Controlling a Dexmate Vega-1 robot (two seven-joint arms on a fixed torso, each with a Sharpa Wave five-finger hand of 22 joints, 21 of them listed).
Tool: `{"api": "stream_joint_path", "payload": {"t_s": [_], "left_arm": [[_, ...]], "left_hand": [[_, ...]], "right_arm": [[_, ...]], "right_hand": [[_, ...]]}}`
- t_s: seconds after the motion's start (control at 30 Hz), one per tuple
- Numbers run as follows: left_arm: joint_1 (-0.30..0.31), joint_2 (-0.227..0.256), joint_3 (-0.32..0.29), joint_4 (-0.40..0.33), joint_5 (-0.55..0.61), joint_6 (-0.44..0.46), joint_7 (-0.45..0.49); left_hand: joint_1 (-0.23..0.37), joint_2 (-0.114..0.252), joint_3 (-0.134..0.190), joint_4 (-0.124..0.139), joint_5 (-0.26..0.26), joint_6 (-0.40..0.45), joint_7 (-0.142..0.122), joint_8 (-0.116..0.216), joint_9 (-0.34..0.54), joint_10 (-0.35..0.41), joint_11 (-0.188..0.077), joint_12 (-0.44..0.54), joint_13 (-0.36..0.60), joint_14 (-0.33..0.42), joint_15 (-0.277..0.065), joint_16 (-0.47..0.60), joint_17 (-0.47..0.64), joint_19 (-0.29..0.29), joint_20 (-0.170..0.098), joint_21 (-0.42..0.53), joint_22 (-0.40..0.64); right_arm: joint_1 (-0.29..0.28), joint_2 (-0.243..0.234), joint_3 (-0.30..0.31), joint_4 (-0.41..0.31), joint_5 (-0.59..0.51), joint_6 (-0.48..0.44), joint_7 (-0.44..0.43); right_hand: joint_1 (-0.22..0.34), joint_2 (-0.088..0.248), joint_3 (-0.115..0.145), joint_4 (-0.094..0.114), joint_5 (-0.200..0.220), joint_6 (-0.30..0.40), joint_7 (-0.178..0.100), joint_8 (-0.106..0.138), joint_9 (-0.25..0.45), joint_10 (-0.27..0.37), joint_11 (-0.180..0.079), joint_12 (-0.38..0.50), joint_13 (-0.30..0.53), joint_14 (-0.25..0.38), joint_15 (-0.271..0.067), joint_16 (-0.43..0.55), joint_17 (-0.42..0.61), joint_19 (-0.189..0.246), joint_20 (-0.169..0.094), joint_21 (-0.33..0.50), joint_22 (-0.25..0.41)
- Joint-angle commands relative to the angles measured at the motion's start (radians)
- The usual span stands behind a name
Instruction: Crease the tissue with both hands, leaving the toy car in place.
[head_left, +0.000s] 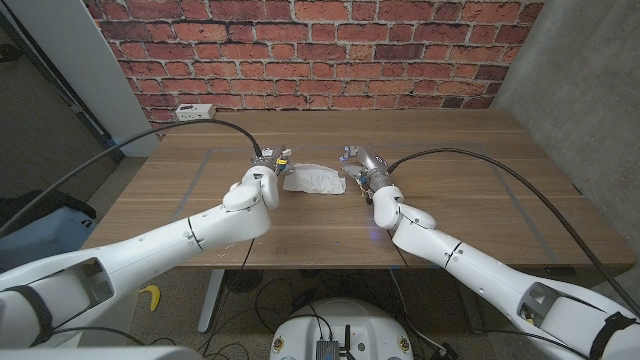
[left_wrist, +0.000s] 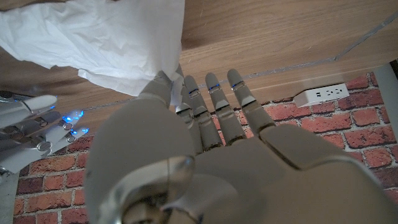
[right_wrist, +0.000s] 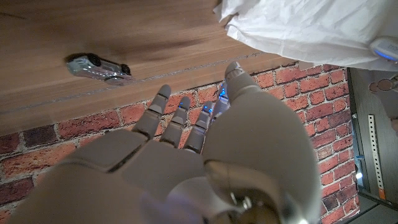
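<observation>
Tissue (head_left: 314, 179), white and crumpled, lies mid-table between both hands. Left hand (head_left: 268, 161) pinches its left edge, fingers straight; right hand (head_left: 360, 163) spread just beside its right edge. Toy car (right_wrist: 98, 66) sits near the right hand.

White jointed arms, black cables, grey hands

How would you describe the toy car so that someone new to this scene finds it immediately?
Start at the wooden table before the brick wall, then find the white tissue at its middle. The toy car lies on the bare wood near the right hand; it is small, silvery and glossy, unlike the soft tissue.
</observation>
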Motion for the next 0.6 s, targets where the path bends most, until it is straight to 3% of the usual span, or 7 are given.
{"api": "stream_joint_path", "payload": {"t_s": [0.03, 0.13, 0.23, 0.33, 0.5, 0.6], "left_arm": [[-0.07, -0.04, 0.087, 0.073, 0.098, 0.002, -0.068], [-0.08, -0.049, 0.105, 0.086, 0.127, 0.009, -0.078], [-0.082, -0.061, 0.114, 0.099, 0.152, 0.014, -0.079], [-0.076, -0.072, 0.118, 0.111, 0.176, 0.012, -0.067], [-0.076, -0.081, 0.134, 0.124, 0.223, 0.013, -0.07], [-0.076, -0.087, 0.146, 0.132, 0.26, 0.019, -0.069]], "left_hand": [[-0.009, -0.001, 0.012, 0.002, -0.004, 0.007, -0.006, -0.002, 0.002, 0.022, -0.009, 0.007, 0.003, 0.02, -0.099, 0.011, 0.005, 0.014, -0.003, 0.008, 0.005], [-0.013, -0.002, 0.014, 0.003, -0.005, 0.008, -0.012, -0.004, 0.002, 0.029, -0.008, 0.007, 0.003, 0.031, -0.104, 0.012, 0.005, 0.016, -0.005, 0.012, 0.006], [-0.024, -0.007, 0.015, 0.006, -0.008, 0.008, -0.034, -0.008, 0.0, 0.038, -0.006, 0.005, 0.003, 0.048, -0.117, 0.015, 0.009, 0.018, -0.008, 0.017, 0.007], [-0.032, -0.012, 0.015, 0.006, -0.01, 0.013, -0.052, -0.01, -0.002, 0.044, -0.008, 0.004, 0.004, 0.053, -0.123, 0.014, 0.012, 0.017, -0.011, 0.021, 0.008], [-0.04, -0.014, 0.017, 0.008, -0.01, -0.005, -0.065, -0.02, -0.004, 0.034, -0.01, -0.002, 0.008, 0.051, -0.122, 0.011, 0.016, 0.013, -0.011, 0.025, 0.008], [-0.044, -0.019, 0.02, 0.003, -0.009, -0.07, -0.08, -0.044, -0.005, 0.017, -0.011, -0.011, 0.013, 0.033, -0.116, 0.003, 0.021, 0.002, -0.009, 0.027, 0.008]], "right_arm": [[-0.048, -0.045, 0.031, -0.03, 0.036, 0.156, -0.031], [-0.054, -0.062, 0.038, -0.039, 0.052, 0.211, -0.005], [-0.057, -0.088, 0.044, -0.057, 0.074, 0.251, 0.052], [-0.057, -0.112, 0.048, -0.083, 0.094, 0.266, 0.121], [-0.047, -0.142, 0.043, -0.136, 0.099, 0.227, 0.228], [-0.04, -0.149, 0.035, -0.16, 0.09, 0.194, 0.272]], "right_hand": [[-0.031, 0.016, 0.008, 0.013, 0.0, 0.06, 0.012, 0.042, -0.01, 0.064, 0.008, 0.032, 0.004, 0.049, -0.065, 0.02, 0.01, 0.015, 0.001, 0.008, 0.004], [-0.029, 0.039, 0.023, 0.004, -0.003, 0.168, 0.028, 0.075, -0.019, 0.198, 0.013, 0.082, 0.014, 0.15, -0.109, 0.083, 0.041, 0.066, -0.014, 0.027, 0.005], [-0.031, 0.041, 0.023, 0.0, -0.007, 0.243, 0.055, 0.1, -0.02, 0.256, 0.02, 0.103, 0.022, 0.171, -0.112, 0.115, 0.071, 0.079, -0.02, 0.032, 0.006], [-0.026, 0.043, 0.026, -0.005, -0.007, 0.269, 0.056, 0.108, -0.021, 0.271, 0.009, 0.109, 0.025, 0.16, -0.115, 0.12, 0.083, 0.086, -0.028, 0.034, 0.007], [-0.021, 0.041, 0.027, -0.009, -0.008, 0.269, 0.056, 0.104, -0.023, 0.292, 0.011, 0.117, 0.027, 0.172, -0.116, 0.132, 0.092, 0.095, -0.028, 0.038, 0.007], [-0.017, 0.04, 0.028, -0.012, -0.009, 0.262, 0.055, 0.098, -0.024, 0.296, 0.018, 0.119, 0.029, 0.191, -0.119, 0.144, 0.098, 0.113, -0.029, 0.045, 0.007]]}}
